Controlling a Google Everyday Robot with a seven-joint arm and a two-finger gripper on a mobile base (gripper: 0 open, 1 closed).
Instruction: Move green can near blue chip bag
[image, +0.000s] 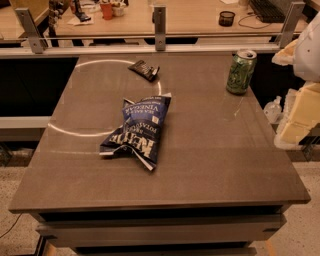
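The green can (240, 72) stands upright near the far right corner of the grey table (215, 150); it has pale swirly markings and a silver top. The blue chip bag (140, 130) lies crumpled near the middle of the table, dark blue with white lettering, well to the left of and nearer than the can. My gripper (296, 122) shows as pale blocky parts at the right edge of the view, beyond the table's right edge, to the right of and nearer than the can, apart from it and holding nothing that I can see.
A small black wrapper (144, 69) lies at the far middle of the table. A metal rail (159, 36) runs behind the table, with a cluttered desk beyond it. A small clear bottle (273, 108) sits off the table's right side.
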